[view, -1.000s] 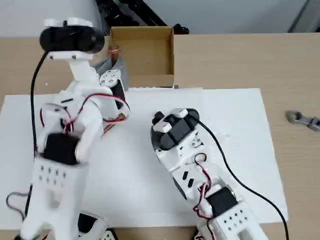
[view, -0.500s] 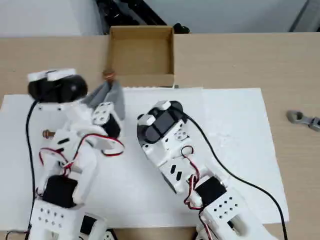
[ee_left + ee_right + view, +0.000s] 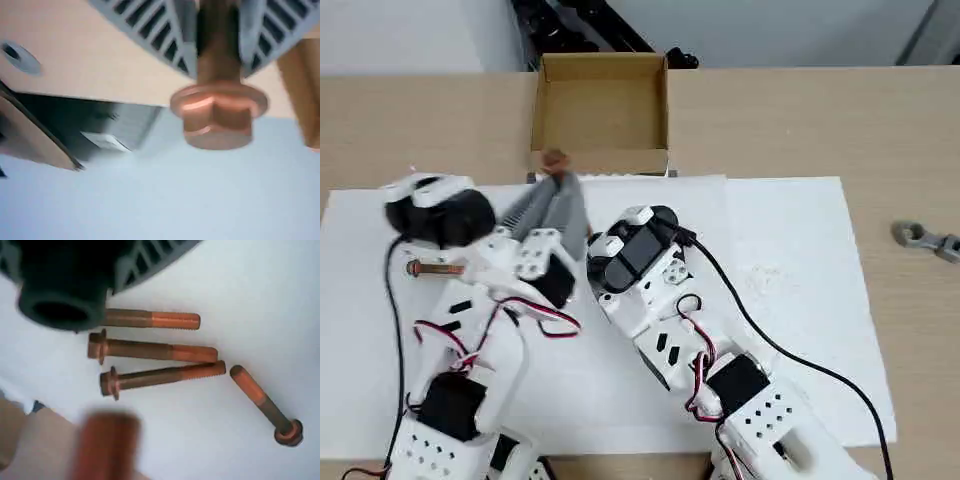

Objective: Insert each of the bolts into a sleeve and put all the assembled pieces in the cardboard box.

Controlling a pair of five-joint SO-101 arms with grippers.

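My left gripper (image 3: 554, 170) is shut on a copper bolt (image 3: 553, 159) and holds it just in front of the near wall of the cardboard box (image 3: 603, 152). In the left wrist view the bolt's flanged head (image 3: 217, 117) sticks out between the grey fingers (image 3: 150, 30). My right gripper (image 3: 65, 290) is shut on a black sleeve (image 3: 59, 310), its bore showing, above several loose copper bolts (image 3: 150, 350) on the white sheet. The right arm's wrist (image 3: 635, 250) sits close beside the left gripper. One more bolt (image 3: 425, 267) lies at the sheet's left.
The white sheet (image 3: 790, 300) covers the middle of the wooden table. A metal wrench (image 3: 925, 238) lies on the bare wood at far right. Cables and both arm bodies take up the near side.
The left gripper has drawn back from the box's left wall with the bolt and now sits in front of the near wall. The right arm's wrist has shifted left toward it.
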